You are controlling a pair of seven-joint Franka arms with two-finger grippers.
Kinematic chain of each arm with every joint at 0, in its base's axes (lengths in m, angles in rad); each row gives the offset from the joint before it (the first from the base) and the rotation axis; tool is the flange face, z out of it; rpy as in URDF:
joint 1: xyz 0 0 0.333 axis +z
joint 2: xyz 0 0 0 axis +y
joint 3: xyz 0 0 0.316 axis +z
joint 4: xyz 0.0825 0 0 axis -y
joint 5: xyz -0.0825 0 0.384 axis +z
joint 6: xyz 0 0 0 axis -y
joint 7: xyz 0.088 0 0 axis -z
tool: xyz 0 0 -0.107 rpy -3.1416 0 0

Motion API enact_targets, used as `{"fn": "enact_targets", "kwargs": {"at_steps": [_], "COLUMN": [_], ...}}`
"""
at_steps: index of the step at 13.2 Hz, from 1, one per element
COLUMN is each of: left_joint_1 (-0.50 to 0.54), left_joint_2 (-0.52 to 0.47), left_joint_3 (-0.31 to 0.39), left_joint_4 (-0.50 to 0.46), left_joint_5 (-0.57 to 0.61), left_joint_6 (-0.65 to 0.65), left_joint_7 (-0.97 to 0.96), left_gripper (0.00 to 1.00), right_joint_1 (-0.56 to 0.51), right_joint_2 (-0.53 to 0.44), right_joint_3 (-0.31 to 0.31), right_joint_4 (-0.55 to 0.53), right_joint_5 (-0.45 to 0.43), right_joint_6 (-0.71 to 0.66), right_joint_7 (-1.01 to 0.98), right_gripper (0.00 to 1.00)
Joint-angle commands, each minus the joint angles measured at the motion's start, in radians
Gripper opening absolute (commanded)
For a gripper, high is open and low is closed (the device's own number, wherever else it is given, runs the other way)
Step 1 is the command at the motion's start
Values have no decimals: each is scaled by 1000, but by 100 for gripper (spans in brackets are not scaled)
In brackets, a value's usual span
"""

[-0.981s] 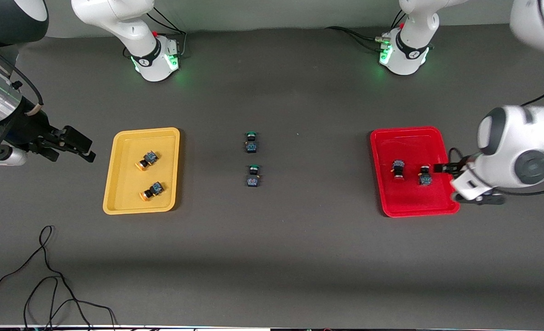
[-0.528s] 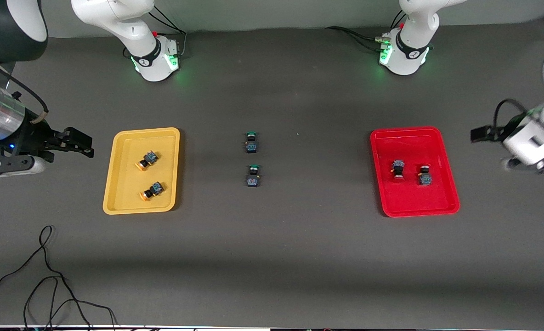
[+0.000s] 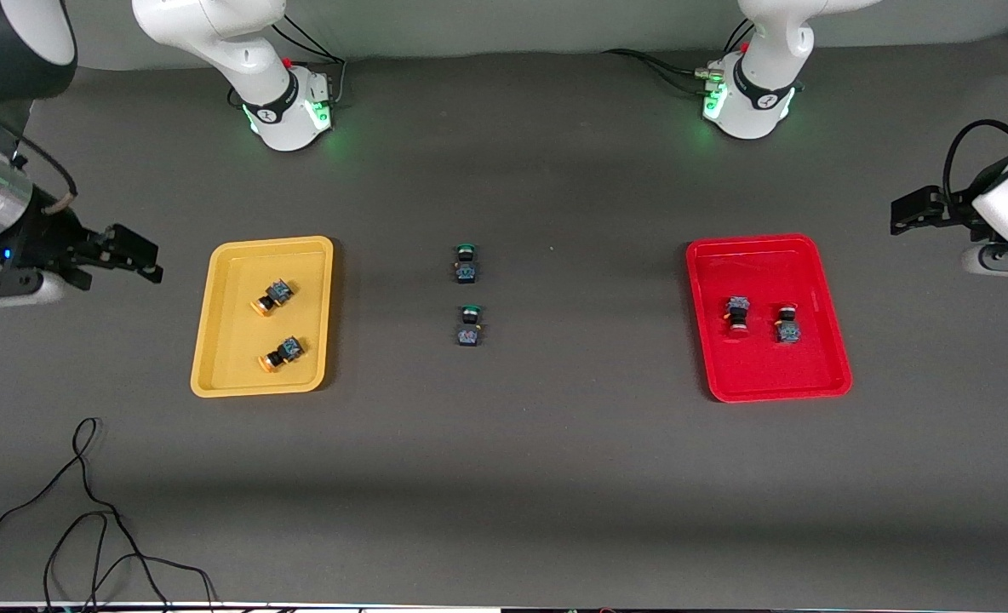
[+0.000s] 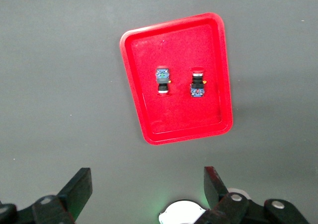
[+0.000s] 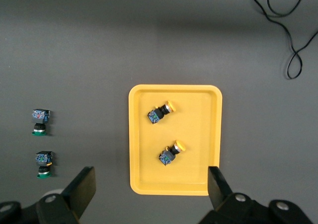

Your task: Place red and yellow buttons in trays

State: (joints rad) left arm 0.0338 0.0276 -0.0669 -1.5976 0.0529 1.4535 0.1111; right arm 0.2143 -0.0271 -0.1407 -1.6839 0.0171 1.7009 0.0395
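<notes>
High front view, wrist views straight down over trays (image 3: 768,247)

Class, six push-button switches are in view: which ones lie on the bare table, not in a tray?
The two green-capped switches mid-table, between the yellow tray and the red tray; the yellow- and red-capped ones are in trays.

arms: glossy white shells, black joint bands | bases: green lights, black cables | tools: black fingers, silver screws
</notes>
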Motion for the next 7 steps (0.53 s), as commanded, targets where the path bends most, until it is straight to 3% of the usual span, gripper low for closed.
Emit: {"fn": "enact_targets", "kwargs": {"at_steps": [1, 7], "left_joint_1": [-97, -87], "left_joint_2": [-9, -17], "left_joint_3": [79, 79], "left_joint_4": [19, 12], "left_joint_5": [-8, -28], "left_joint_6": [-21, -2], "left_joint_7": [10, 16], "left_gripper": [100, 100], "right_joint_1": [13, 4], "right_joint_2": [-79, -50], "right_joint_3": [1, -10], "right_joint_4": [-109, -68], "right_joint_5": [11, 14], "right_joint_6": [52, 46], "right_joint_7": [36, 37], "right_gripper": [100, 100]}}
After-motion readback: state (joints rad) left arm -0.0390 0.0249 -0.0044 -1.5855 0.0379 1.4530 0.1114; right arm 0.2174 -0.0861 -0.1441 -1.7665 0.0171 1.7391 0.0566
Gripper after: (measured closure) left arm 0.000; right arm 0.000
